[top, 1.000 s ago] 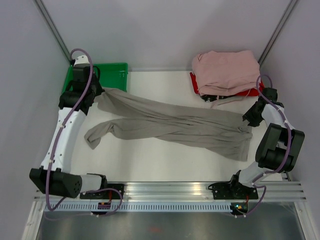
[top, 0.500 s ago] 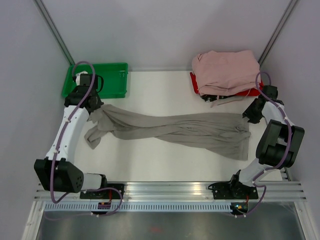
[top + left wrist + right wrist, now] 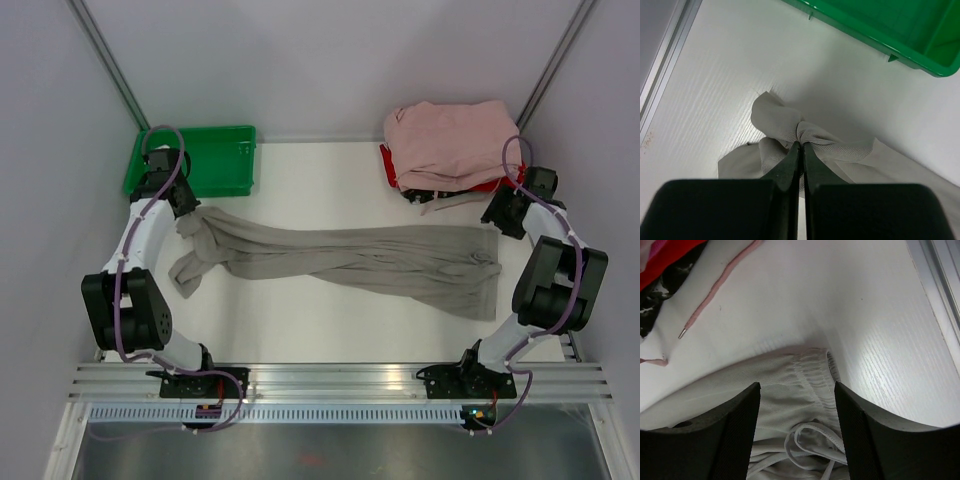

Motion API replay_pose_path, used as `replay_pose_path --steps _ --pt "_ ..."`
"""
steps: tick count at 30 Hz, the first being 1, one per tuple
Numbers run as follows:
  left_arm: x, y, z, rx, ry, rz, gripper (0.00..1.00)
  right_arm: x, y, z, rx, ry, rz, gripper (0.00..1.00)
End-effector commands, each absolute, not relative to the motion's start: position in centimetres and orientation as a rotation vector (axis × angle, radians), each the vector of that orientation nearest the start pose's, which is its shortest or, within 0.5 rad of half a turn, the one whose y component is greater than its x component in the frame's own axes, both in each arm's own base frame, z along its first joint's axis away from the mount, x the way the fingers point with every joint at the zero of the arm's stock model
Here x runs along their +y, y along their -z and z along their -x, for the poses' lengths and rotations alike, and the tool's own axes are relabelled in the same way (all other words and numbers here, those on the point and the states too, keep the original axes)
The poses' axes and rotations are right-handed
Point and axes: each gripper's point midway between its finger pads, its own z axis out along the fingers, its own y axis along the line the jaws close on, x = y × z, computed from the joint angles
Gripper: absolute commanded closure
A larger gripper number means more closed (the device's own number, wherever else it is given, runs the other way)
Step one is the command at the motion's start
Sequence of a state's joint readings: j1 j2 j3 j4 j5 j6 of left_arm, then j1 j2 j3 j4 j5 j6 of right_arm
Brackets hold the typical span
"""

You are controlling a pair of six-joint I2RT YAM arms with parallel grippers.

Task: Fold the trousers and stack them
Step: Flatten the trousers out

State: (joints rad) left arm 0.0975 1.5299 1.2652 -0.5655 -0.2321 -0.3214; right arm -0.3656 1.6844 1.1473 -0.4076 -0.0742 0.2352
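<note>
The taupe trousers (image 3: 360, 258) lie stretched across the table, leg ends at the left, waistband at the right. My left gripper (image 3: 187, 214) is shut on a bunched leg end of the trousers (image 3: 810, 135), pinched between its black fingers (image 3: 790, 165). My right gripper (image 3: 497, 214) is open and empty, its jaws spread wide just above the elastic waistband and white drawstring of the trousers (image 3: 805, 390).
A green tray (image 3: 215, 160) stands at the back left, its rim showing in the left wrist view (image 3: 880, 40). A pile of pale pink garments (image 3: 450, 140) lies on a red tray at the back right; a pink drawstring (image 3: 715, 295) trails from it. Side rails run close to both grippers.
My left gripper has lowered the leg end toward the table. My right gripper has opened wider above the waistband, and the trousers lie flatter.
</note>
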Motion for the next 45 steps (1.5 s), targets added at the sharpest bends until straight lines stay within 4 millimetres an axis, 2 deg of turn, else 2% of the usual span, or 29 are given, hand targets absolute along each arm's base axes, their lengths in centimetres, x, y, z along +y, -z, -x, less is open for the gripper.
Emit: replay_pose_path --steps 1,8,15,20,23,24,26,27,28,31,34,35,36,37,40,42,45 --pt "6.9 -17.5 -41.2 2.255 -0.149 0.526 0.98 -12.9 -7.3 -39.7 2.404 -0.022 -0.649 0.32" --pt "8.3 -15.3 -39.8 2.302 -0.184 0.552 0.98 -13.1 -4.9 -39.2 2.438 -0.006 -0.706 0.33" --pt "8.6 -14.1 -39.2 2.325 -0.189 0.558 0.98 -13.3 -4.5 -40.4 2.416 -0.025 -0.720 0.37" --pt "8.5 -13.4 -38.9 2.339 -0.194 0.557 0.98 -13.4 -3.4 -40.2 2.442 -0.014 -0.725 0.40" --pt "8.5 -13.0 -38.9 2.342 -0.198 0.555 0.98 -13.7 -3.4 -40.3 2.430 -0.001 -0.730 0.50" --pt "8.6 -12.9 -38.8 2.345 -0.200 0.556 0.98 -13.7 -3.4 -40.4 2.425 0.001 -0.731 0.61" --pt "8.6 -12.6 -38.8 2.354 -0.201 0.558 0.98 -13.9 -3.7 -40.5 2.414 0.010 -0.736 0.78" --pt "8.6 -12.1 -38.7 2.373 -0.202 0.567 0.97 -14.1 -3.8 -40.5 2.405 0.024 -0.749 0.93" --pt "8.5 -11.9 -38.5 2.383 -0.202 0.580 0.97 -14.2 -3.9 -40.5 2.397 0.035 -0.755 0.99" --pt "8.3 -11.3 -38.3 2.410 -0.190 0.638 0.93 -14.4 -4.6 -40.6 2.378 0.042 -0.753 1.00" --pt "8.1 -11.3 -38.4 2.403 -0.168 0.676 0.71 -14.4 -4.7 -40.8 2.377 0.040 -0.752 1.00" --pt "8.2 -11.7 -38.4 2.391 -0.163 0.681 0.50 -14.4 -4.9 -40.9 2.374 0.038 -0.752 1.00" --pt "8.4 -11.8 -38.3 2.387 -0.170 0.690 0.40 -14.4 -4.8 -40.8 2.378 0.035 -0.753 1.00" --pt "8.4 -12.2 -38.2 2.379 -0.175 0.697 0.24 -14.4 -4.8 -40.8 2.378 0.037 -0.755 1.00" --pt "9.2 -12.7 -36.9 2.371 -0.228 0.749 0.02 -14.3 -5.1 -40.8 2.379 0.033 -0.750 1.00" --pt "9.6 -12.8 -36.1 2.375 -0.242 0.770 0.01 -14.3 -5.2 -40.8 2.378 0.032 -0.754 1.00" --pt "9.4 -11.3 -34.3 2.427 -0.216 0.870 0.00 -14.3 -5.1 -40.8 2.381 0.034 -0.758 1.00"
